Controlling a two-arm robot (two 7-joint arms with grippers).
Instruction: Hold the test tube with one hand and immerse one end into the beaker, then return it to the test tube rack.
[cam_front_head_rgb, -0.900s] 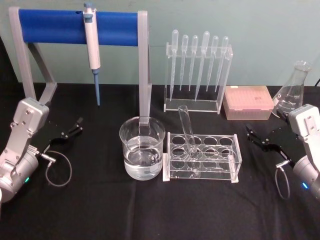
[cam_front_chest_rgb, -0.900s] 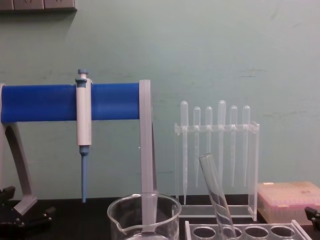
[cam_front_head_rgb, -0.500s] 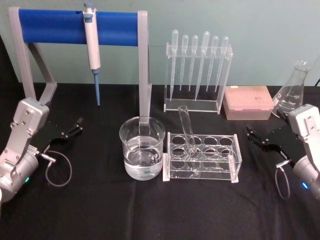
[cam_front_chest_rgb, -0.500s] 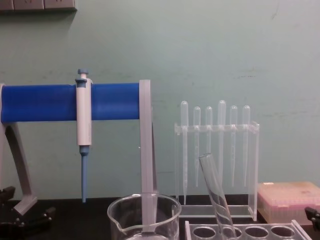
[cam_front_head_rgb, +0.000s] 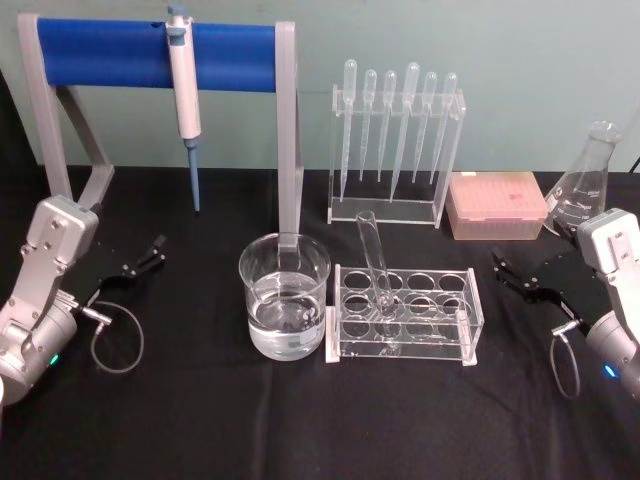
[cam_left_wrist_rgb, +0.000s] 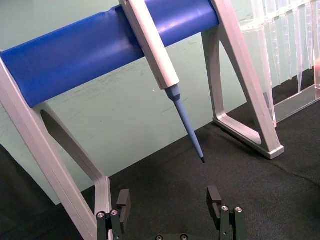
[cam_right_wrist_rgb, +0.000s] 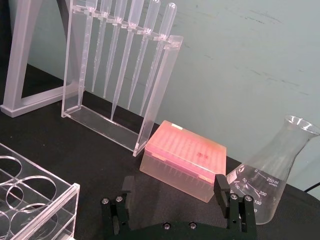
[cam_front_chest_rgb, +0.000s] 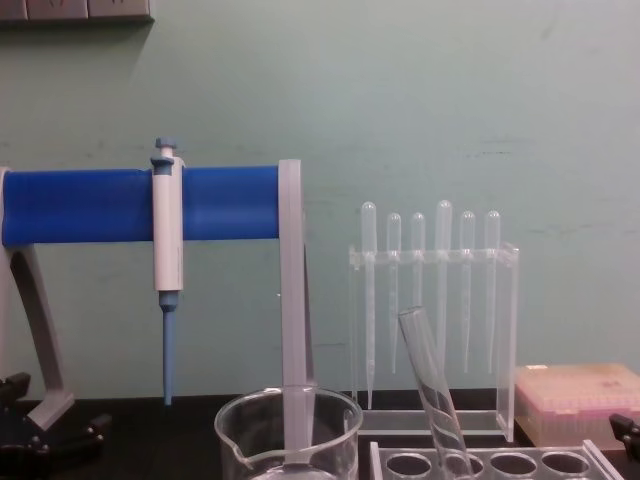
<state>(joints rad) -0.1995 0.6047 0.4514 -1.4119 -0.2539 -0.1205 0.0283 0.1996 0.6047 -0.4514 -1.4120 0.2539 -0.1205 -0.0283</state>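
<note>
The clear test tube (cam_front_head_rgb: 374, 260) leans in a hole of the clear rack (cam_front_head_rgb: 403, 314) at table centre; its open rim also shows in the chest view (cam_front_chest_rgb: 430, 385). The wide glass beaker (cam_front_head_rgb: 284, 296), partly filled with water, stands just left of the rack, and its rim shows in the chest view (cam_front_chest_rgb: 288, 425). My left gripper (cam_front_head_rgb: 150, 252) rests open at the left side, far from both. In its own wrist view (cam_left_wrist_rgb: 167, 197) nothing lies between the fingers. My right gripper (cam_front_head_rgb: 505, 270) is open at the right, empty in its wrist view (cam_right_wrist_rgb: 172, 187).
A blue-barred stand (cam_front_head_rgb: 155, 55) carries a blue-and-white micropipette (cam_front_head_rgb: 185, 95) at the back left. A pipette rack (cam_front_head_rgb: 396, 140) stands behind the tube rack. A pink tip box (cam_front_head_rgb: 496, 205) and a conical flask (cam_front_head_rgb: 585, 185) sit at the back right.
</note>
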